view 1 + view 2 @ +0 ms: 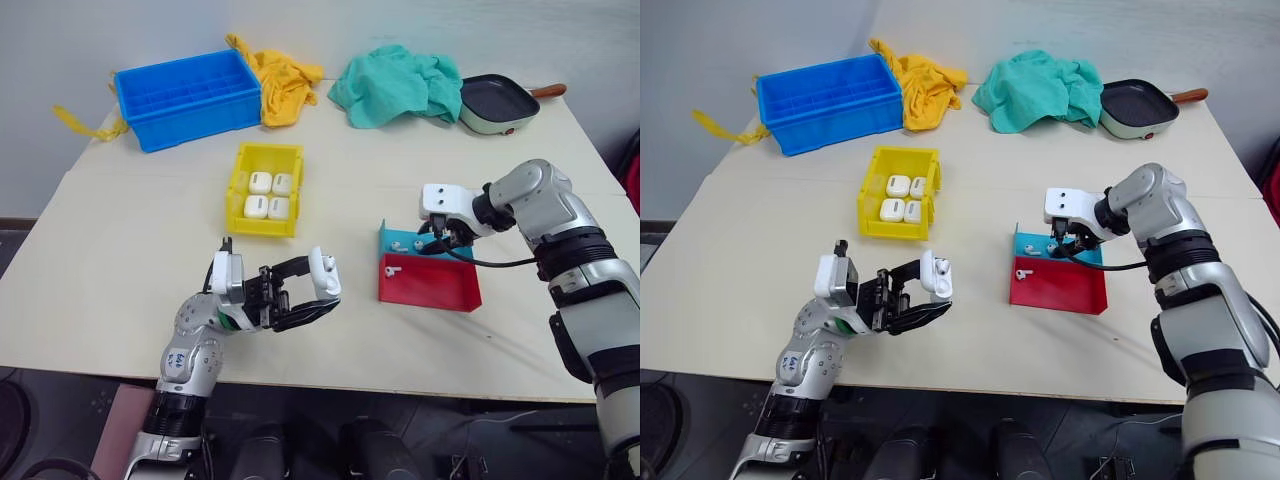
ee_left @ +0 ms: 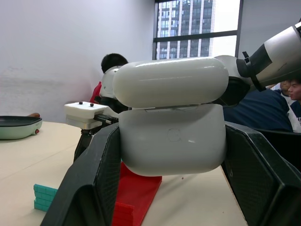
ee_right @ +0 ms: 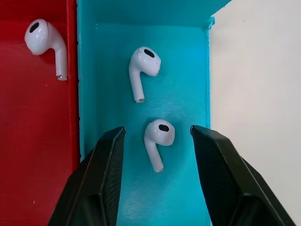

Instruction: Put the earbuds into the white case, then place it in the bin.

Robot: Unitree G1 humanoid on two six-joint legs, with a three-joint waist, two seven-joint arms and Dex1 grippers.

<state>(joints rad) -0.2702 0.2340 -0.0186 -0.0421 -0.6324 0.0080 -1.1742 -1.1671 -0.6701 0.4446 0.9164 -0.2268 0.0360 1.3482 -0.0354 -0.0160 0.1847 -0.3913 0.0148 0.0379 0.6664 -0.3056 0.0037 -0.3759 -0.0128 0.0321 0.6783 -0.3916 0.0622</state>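
My left gripper [image 1: 310, 296] is shut on the white case [image 1: 323, 274], held above the table's near side with its lid [image 2: 171, 82] hinged open. My right gripper [image 1: 434, 240] points down into the blue half of a red-and-blue tray [image 1: 440, 290]. Its fingers [image 3: 101, 179] are open either side of one earbud [image 3: 159, 140] and do not touch it. A second earbud [image 3: 143, 66] lies further along the blue half, and a third [image 3: 44, 40] lies in the red half. The yellow bin [image 1: 240, 190] sits at the table's middle and holds several white cases.
A large blue crate [image 1: 188, 98] stands at the back left with a yellow cloth [image 1: 282, 80] beside it. A green cloth [image 1: 395, 85] and a small pan [image 1: 495, 102] lie at the back right. People sit beyond the table in the left wrist view.
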